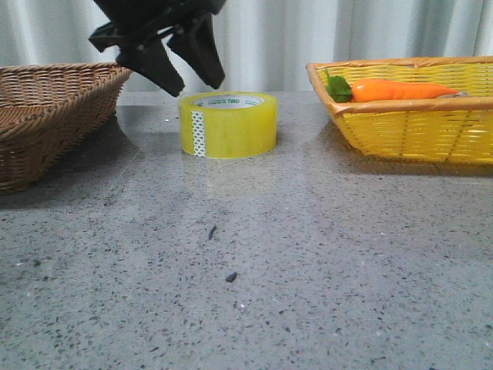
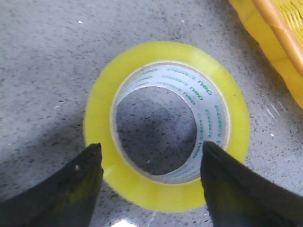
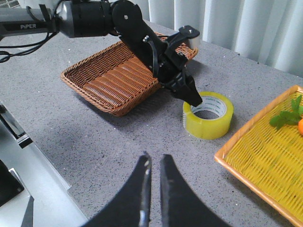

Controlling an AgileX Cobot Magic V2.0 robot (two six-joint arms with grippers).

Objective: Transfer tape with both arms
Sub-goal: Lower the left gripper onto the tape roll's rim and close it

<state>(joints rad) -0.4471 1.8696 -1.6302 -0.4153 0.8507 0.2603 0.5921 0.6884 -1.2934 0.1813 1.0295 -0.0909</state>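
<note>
Presently the tape roll [image 1: 228, 123] lies flat on the grey speckled table [image 1: 308, 254], between the brown wicker basket [image 1: 46, 116] and the yellow basket [image 1: 416, 116] holding a carrot [image 1: 400, 90]. The left gripper [image 1: 191, 81] hovers just above the roll's rim, fingers apart. The right gripper [image 3: 155, 163] hangs well apart from it, fingers nearly together and empty.

Even bright light, soft shadows (faint tabletop [image 1: 308, 254] glare), sharp focus.

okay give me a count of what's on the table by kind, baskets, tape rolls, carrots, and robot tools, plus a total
Baskets: 2, a brown wicker basket and a yellow basket
Tape rolls: 1, the yellow tape
Carrots: 1, the carrot in the yellow basket
Robot tools: 2, the left tool and the right tool
Total: 6
</note>
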